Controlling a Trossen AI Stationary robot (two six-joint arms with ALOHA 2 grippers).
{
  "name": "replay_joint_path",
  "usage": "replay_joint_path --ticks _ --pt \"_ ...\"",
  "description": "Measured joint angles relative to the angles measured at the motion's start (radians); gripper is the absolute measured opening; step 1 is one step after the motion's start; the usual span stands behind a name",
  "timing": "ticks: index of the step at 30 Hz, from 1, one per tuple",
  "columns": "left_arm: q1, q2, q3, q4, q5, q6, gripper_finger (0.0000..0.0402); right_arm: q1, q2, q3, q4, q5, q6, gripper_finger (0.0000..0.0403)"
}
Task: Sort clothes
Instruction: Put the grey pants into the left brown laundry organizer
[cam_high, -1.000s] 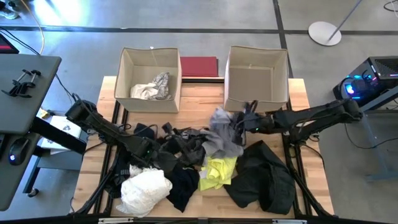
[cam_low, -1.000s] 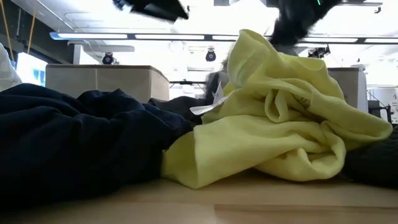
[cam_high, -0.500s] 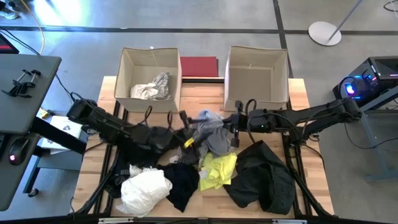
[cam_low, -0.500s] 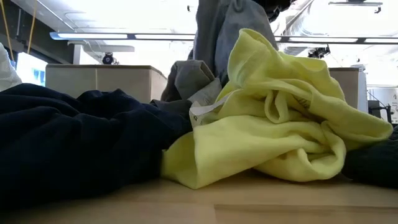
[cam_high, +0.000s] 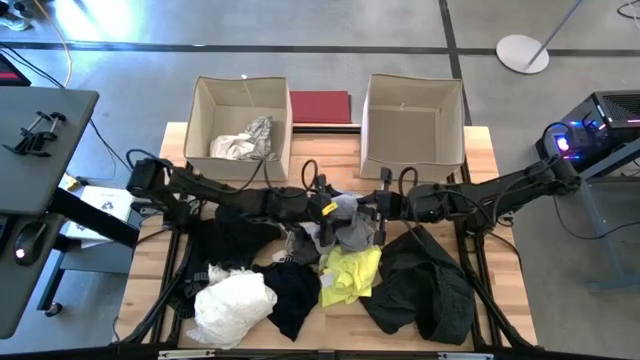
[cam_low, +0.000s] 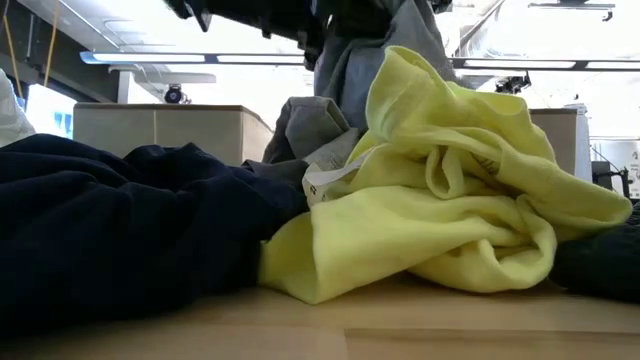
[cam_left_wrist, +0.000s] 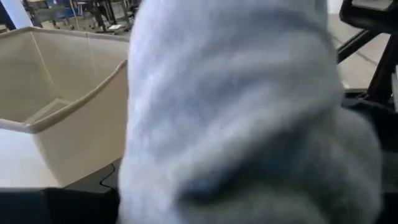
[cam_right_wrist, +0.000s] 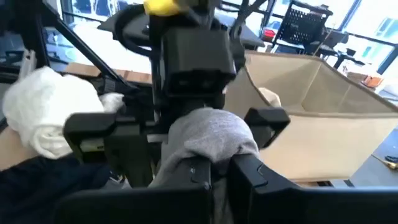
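A: Clothes (cam_high: 300, 265) were heaped on the near half of the table (cam_high: 478, 150): a white bundle (cam_high: 232, 303) at the front left, black pieces beside it, a neon yellow garment (cam_high: 349, 274) in the middle, a dark one (cam_high: 425, 283) to the right. Was anything being held?

B: A grey garment (cam_high: 345, 222) was held up above the pile's middle. The right hand (cam_high: 377, 212) was clamped together on its upper fold. The left hand (cam_high: 322, 211) was met from the opposite side, fingers (cam_right_wrist: 267, 118) spread wide apart around the same fold, not closed on it.

A: Where were the boxes?

B: Two beige boxes were set at the table's far edge. Pale cloth was seen inside the left box (cam_high: 240, 125); the right box (cam_high: 412, 122) appeared empty. A dark red board (cam_high: 320, 106) lay between them.

A: How should this step be done well?

B: A handover seems to be in progress. The left fingers are best closed on a thick part of the fold, beside the right hand's grip rather than over it. The right grip should be released only once the left is firm. The cloth should be lifted high enough that its hanging end clears the yellow garment.
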Motion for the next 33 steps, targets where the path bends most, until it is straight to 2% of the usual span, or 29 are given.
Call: replay_joint_path --ticks 4,7,11,13,16,19,20,23,27,30,33 --pt "0.002 0.049 0.0 0.077 0.009 -0.006 0.029 0.005 -0.011 -0.001 -0.004 0.025 0.002 0.0004" --pt "0.002 0.094 0.0 0.182 0.088 -0.003 0.0287 0.009 -0.017 -0.001 -0.003 0.044 0.002 0.0004" --pt "0.002 0.139 0.0 0.222 0.117 -0.014 0.0259 0.013 -0.018 -0.002 -0.016 0.044 0.001 0.0004" --pt "0.002 0.145 0.0 0.215 0.104 -0.019 0.0225 0.014 -0.018 -0.002 -0.037 0.045 0.003 0.0005" --pt "-0.005 0.136 -0.002 0.203 0.095 -0.008 0.0141 0.014 -0.019 -0.001 -0.061 0.05 0.039 0.0016" --pt "-0.007 0.102 -0.003 0.15 0.094 0.006 0.0039 0.014 -0.036 0.001 -0.107 0.052 0.08 0.0048" --pt "-0.007 0.088 -0.003 0.121 0.083 -0.006 0.0024 0.013 -0.047 0.004 -0.135 0.053 0.107 0.0064" --pt "-0.014 0.019 -0.006 -0.016 -0.017 -0.034 0.0027 0.012 -0.096 0.044 -0.304 0.062 0.189 0.0119" --pt "-0.044 -0.101 0.018 -0.186 -0.25 0.003 0.0018 0.025 -0.167 0.092 -0.54 0.068 0.314 0.018" --pt "-0.073 -0.208 0.04 -0.214 -0.415 0.085 0.0009 0.04 -0.223 0.093 -0.64 0.074 0.402 0.0204" --pt "-0.091 -0.302 0.063 -0.197 -0.525 0.217 0.0011 0.065 -0.265 0.065 -0.697 0.101 0.463 0.0209"
